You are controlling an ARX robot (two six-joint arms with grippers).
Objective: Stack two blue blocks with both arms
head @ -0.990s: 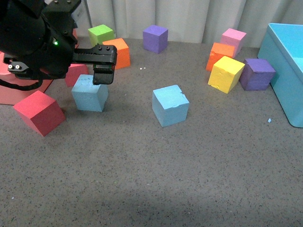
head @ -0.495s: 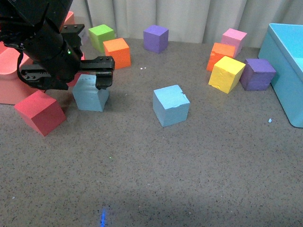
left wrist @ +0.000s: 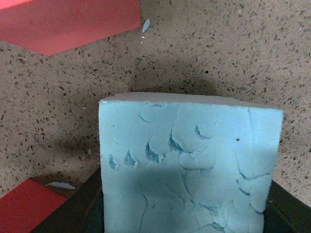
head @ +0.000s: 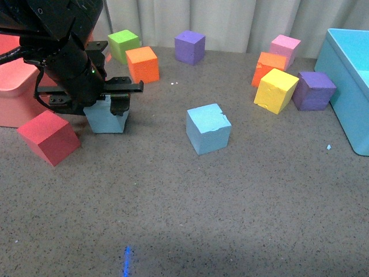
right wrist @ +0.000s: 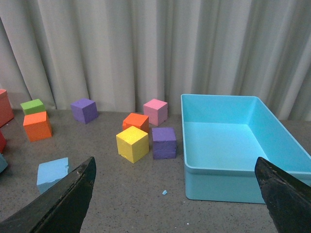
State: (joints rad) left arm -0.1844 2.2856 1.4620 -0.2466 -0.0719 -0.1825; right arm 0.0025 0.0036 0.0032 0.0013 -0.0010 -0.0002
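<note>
gripping one blue block [head: 107,121] with my left gripper [head: 105,107], fingers [left wrist: 77,211] pinching its sides (my right gripper [right wrist: 175,165] hangs spread wide).

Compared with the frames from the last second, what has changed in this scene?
The left end effector has dropped and shifted slightly right, from above the left blue block to straddling it, with a finger on either side. Whether it is clamped yet is unclear. That block was nudged slightly left and turned; the other blue block stayed put.
</note>
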